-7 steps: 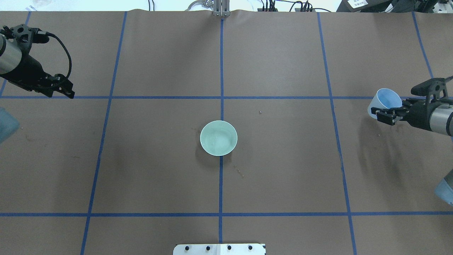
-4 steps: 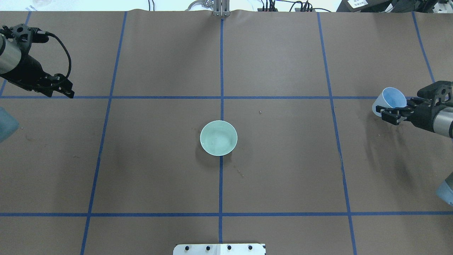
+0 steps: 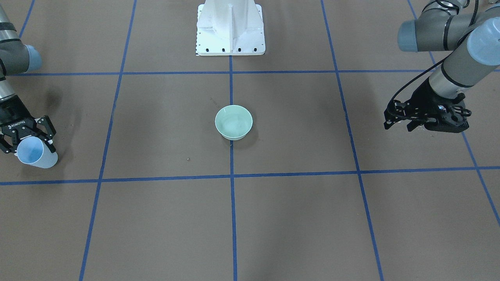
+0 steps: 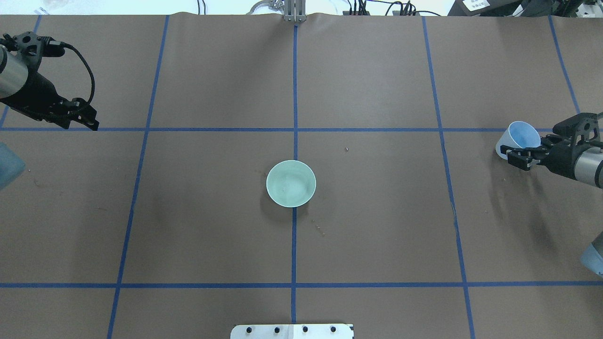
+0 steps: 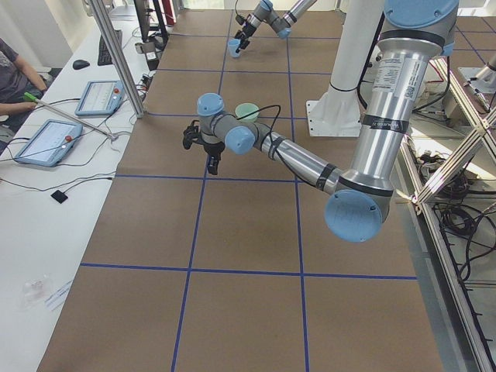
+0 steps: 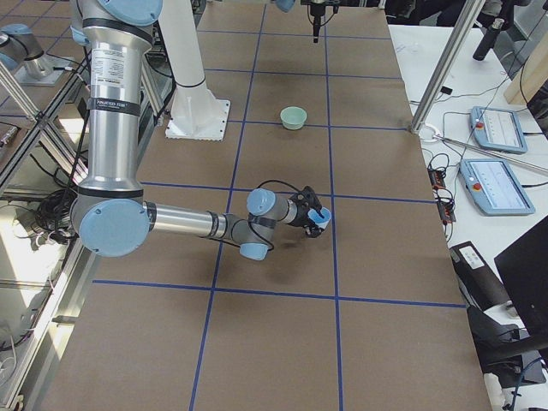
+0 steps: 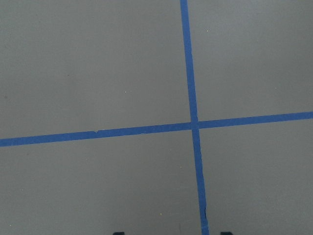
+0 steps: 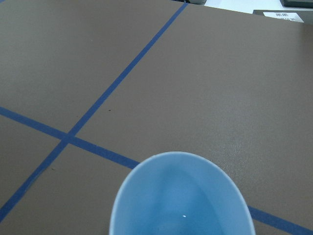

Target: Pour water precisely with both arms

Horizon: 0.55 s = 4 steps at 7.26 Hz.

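Observation:
The pale green bowl (image 4: 291,183) stands at the table's middle, and it is empty. Far to the overhead view's right, my right gripper (image 4: 517,155) is shut on a pale blue cup (image 4: 522,135), held tilted just above the table. In the right wrist view the cup (image 8: 181,200) shows only a tiny glint at its bottom. My left gripper (image 4: 82,121) hangs at the far left, open with nothing in it, over a crossing of blue tape (image 7: 194,125). From the front, the cup (image 3: 37,158) is at the left and the left gripper (image 3: 398,124) at the right.
Blue tape lines (image 4: 294,94) divide the brown table cover into squares. The white pedestal base (image 3: 230,35) stands at the robot's edge. Tablets (image 5: 46,142) and a seated person (image 5: 12,70) are along the operators' side table. Small specks (image 4: 320,228) lie near the bowl.
My right gripper has carried the blue cup a little further to the right, away from the bowl. The left arm and the bowl have barely moved.

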Available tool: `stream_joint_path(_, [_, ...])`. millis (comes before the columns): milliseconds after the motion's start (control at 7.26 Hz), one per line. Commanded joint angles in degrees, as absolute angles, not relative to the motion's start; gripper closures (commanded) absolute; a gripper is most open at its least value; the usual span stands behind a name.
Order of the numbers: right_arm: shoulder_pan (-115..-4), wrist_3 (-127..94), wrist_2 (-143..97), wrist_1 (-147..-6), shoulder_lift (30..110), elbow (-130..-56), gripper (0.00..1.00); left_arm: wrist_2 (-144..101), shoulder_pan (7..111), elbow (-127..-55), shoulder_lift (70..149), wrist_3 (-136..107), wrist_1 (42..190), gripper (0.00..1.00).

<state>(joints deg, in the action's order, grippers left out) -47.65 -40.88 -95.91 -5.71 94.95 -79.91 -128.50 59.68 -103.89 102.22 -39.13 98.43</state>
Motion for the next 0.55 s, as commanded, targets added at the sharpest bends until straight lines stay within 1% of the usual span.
stream_joint_path(0, [-47.4, -40.9, -95.8, -5.8, 94.9, -79.7, 0.46, -128.5, 59.7, -103.9, 102.2, -39.1, 98.4, 0.28])
stream_joint_path(138, [-47.3, -40.8, -95.8, -5.8, 94.9, -79.7, 0.33, -128.5, 59.7, -103.9, 102.2, -39.1, 98.4, 0.28])
stream_joint_path(413, [-47.1, -40.9, -96.0, -5.8, 94.9, -79.4, 0.01, -128.5, 59.7, -103.9, 102.2, -39.1, 98.4, 0.28])
